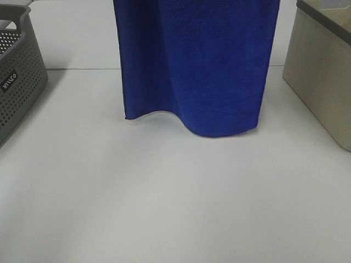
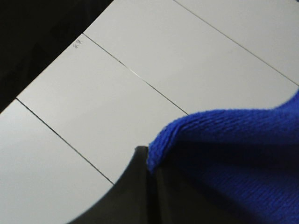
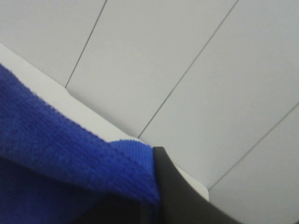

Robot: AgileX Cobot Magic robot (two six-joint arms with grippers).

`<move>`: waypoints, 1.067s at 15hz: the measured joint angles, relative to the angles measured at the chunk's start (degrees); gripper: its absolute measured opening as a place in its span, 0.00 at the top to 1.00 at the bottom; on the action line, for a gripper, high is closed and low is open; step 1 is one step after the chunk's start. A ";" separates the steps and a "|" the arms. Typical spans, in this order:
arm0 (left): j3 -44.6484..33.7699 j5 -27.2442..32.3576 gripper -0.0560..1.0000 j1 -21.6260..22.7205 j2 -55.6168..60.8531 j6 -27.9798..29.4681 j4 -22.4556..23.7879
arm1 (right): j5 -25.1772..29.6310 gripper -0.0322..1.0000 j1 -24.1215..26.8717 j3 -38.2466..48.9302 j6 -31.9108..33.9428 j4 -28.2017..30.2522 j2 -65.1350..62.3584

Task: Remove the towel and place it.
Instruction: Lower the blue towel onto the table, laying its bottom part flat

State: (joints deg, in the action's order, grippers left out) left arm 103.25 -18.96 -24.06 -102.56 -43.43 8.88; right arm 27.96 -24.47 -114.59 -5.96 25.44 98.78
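Exterior high view: the towel (image 1: 197, 60) is seen hanging as a broad royal-blue sheet over the middle of the white counter (image 1: 164, 208), far from the camera. Its upper part is cut off by the top of the frame, so neither tool is seen in this view. Its lower hem is curved in a soft wave, lowest toward the right side. Only a thin shadow is seen beneath the hem, and whether it touches the counter cannot be told. A grey perforated basket (image 1: 16, 76) is seen at the left edge and a beige bin (image 1: 323, 71) at the right edge. Both are well apart from the towel.

In the left wrist view, the left tool (image 2: 149, 161) is shown pressed together on a folded edge of the towel (image 2: 233, 154). The plush cloth bulges out right beside the dark fingers (image 2: 135, 196). A pale panelled surface (image 2: 140, 60) crossed by thin dark seams is seen behind it.

In the right wrist view, the right tool (image 3: 156, 186) is likewise shown pinching the towel (image 3: 56, 154). The cloth is drawn up against the dark finger (image 3: 170, 191), and similar pale panels (image 3: 196, 70) lie behind.
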 joint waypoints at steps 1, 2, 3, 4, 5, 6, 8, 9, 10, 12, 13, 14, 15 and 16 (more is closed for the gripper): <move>0.00 -4.24 0.95 1.09 -1.72 0.00 -0.69 | -4.81 0.95 0.00 0.00 0.06 0.00 1.72; 0.57 -8.31 0.95 2.12 -3.61 0.00 -1.55 | -9.40 0.95 0.00 0.00 0.11 0.06 3.90; 2.06 -11.40 0.95 3.21 -6.19 0.00 -2.41 | -14.15 0.95 0.00 -0.06 0.11 0.11 6.19; 5.04 -12.83 0.95 4.30 -9.22 0.00 -3.27 | -17.93 0.95 0.17 -1.09 0.17 0.11 8.65; 9.34 -13.46 0.95 5.27 -12.49 0.00 -3.50 | -21.26 0.95 0.63 -3.27 0.46 0.11 11.46; 14.21 -13.69 0.95 6.42 -16.21 0.06 -3.55 | -23.09 0.95 1.38 -6.99 0.63 0.06 14.84; 26.36 -13.69 0.95 7.91 -25.04 1.60 -3.61 | -24.29 0.95 3.67 -14.90 1.32 -1.15 20.97; 34.21 -12.32 0.95 8.54 -30.02 2.92 -2.92 | -24.87 0.95 4.76 -17.82 1.49 -2.29 23.32; 38.16 -11.40 0.95 8.71 -31.97 3.44 -2.64 | -25.55 0.95 5.21 -19.08 1.49 -2.75 24.47; 51.85 -6.93 0.95 9.11 -39.88 7.05 -1.15 | -28.30 0.95 6.25 -20.80 1.49 -4.35 27.04; 58.56 -2.98 0.95 9.22 -43.72 9.40 -0.06 | -29.16 0.95 6.42 -20.80 1.55 -4.87 28.13; 59.13 -1.89 0.95 9.22 -44.12 10.43 0.46 | -28.93 0.95 6.47 -20.80 1.55 -4.98 28.30; 59.30 -1.32 0.95 9.28 -44.40 11.69 0.80 | -28.93 0.95 6.65 -20.80 1.55 -5.10 28.36; 59.36 -1.09 0.95 9.28 -44.52 12.66 1.26 | -28.76 0.95 6.65 -20.86 1.55 -5.21 28.36</move>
State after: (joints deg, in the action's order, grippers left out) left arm 162.61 -20.05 -14.78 -147.08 -30.77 10.14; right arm -0.80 -17.82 -135.45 -4.41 20.23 127.14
